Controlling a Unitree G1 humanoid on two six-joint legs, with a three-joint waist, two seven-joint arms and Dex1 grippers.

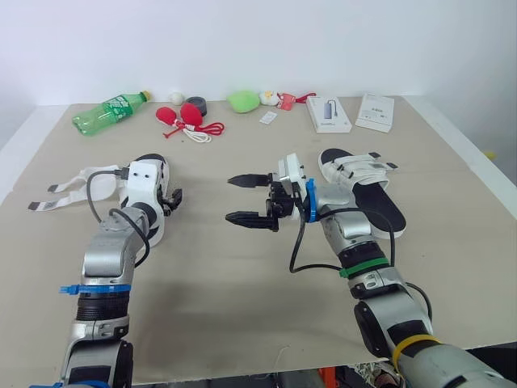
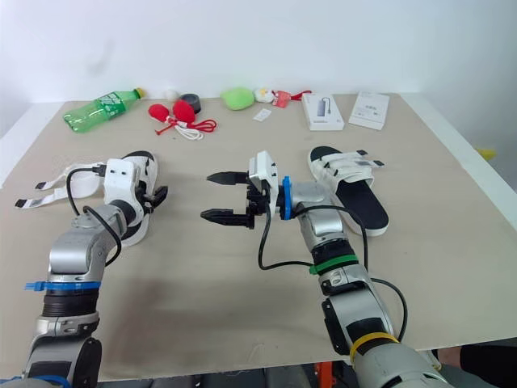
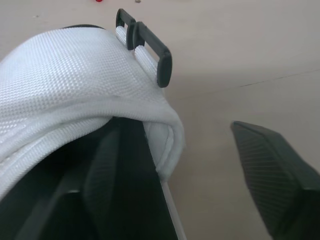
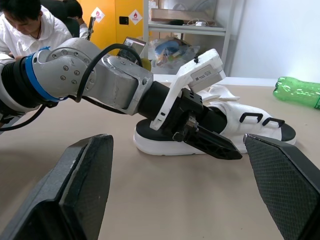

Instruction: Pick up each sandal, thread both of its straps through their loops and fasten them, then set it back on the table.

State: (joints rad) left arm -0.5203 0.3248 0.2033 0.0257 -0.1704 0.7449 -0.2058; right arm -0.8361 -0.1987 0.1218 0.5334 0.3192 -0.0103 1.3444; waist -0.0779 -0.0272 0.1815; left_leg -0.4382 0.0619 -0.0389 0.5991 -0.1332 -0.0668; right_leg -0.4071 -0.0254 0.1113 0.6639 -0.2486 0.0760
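Beige bench (image 1: 242, 307) carrying two sandals: left gripper (image 1: 172, 197) spread, straddling left sandal (image 3: 65, 80) at nine o'clock; right gripper (image 1: 229, 198) released, hovering centrally; right sandal (image 1: 355, 174) lying at three o'clock.

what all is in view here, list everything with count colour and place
green plastic bottle: 1, green, far left
small white ball: 1, white, far edge
red rounded items with cord: 2, red, right of the bottle
dark round roll: 1, dark grey, behind the red items
green rounded lump: 1, green, far middle
flat white boxes: 2, white, far right
left sandal with white mesh straps and black sole: 1, white and black, near left
right sandal: 1, white and black, beside right arm
tan table: 1, tan, under everything
person in white top: 1, beyond the table
left gripper: 1, black, jaws open at the left sandal's strap
right gripper: 1, black, jaws open, empty, table middle
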